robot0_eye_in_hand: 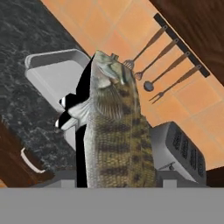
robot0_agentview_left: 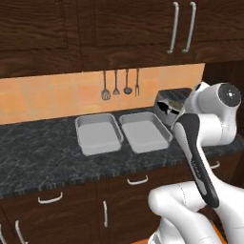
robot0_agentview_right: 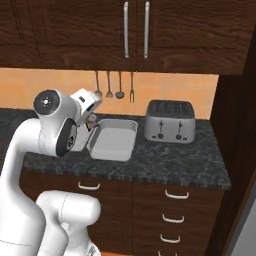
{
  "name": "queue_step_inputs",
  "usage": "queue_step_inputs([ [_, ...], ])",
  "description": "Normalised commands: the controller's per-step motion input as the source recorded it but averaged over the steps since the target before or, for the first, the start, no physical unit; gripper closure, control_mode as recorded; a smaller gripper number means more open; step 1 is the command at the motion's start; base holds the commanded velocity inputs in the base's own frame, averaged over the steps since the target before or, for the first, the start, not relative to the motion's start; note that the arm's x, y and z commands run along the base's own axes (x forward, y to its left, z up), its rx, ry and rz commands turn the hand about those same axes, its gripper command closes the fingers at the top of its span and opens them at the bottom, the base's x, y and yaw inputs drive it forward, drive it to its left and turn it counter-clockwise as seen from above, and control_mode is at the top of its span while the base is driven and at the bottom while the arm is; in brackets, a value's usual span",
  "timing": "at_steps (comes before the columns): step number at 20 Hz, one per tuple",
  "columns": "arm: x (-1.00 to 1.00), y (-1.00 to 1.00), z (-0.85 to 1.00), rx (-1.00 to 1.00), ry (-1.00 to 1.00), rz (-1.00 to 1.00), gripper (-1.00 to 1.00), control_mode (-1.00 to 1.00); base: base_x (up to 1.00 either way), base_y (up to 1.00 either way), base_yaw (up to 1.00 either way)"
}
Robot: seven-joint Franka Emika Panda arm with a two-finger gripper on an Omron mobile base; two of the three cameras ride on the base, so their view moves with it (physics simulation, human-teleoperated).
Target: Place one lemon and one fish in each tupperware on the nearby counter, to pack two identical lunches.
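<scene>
steel toaster (robot0_agentview_right: 169, 121) right of tupperware (robot0_agentview_left: 145, 131), utensils (robot0_agentview_left: 121, 84) above

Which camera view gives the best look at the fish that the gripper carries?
The hand view: the fish stands large and close there, its striped scales and fin plain, in front of a tupperware. In the two base views the arm's own body covers part of it.

Two base views behind the arm, left and right, sharing counter (robot0_agentview_left: 43, 152) and trays (robot0_agentview_left: 97, 133), hand view close above fish (robot0_eye_in_hand: 116, 131).
</scene>
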Motion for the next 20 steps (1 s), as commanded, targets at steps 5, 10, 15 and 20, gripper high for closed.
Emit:
queue_step_inputs([
  [5, 0.08, -0.01, -0.09, -0.01, 0.0, -0.05, 1.0, -1.0, 0.23, 0.17, -0.29],
  [10, 0.64, -0.17, -0.79, -0.01, 0.06, -0.12, 1.0, -1.0, 0.0, 0.0, 0.0],
  [15, 0.73, 0.05, -0.96, 0.04, 0.24, 0.0, 1.0, -1.0, 0.0, 0.0, 0.0],
  [20, 0.98, 0.16, -0.69, 0.18, 0.32, 0.0, 1.0, -1.0, 0.0, 0.0, 0.0],
])
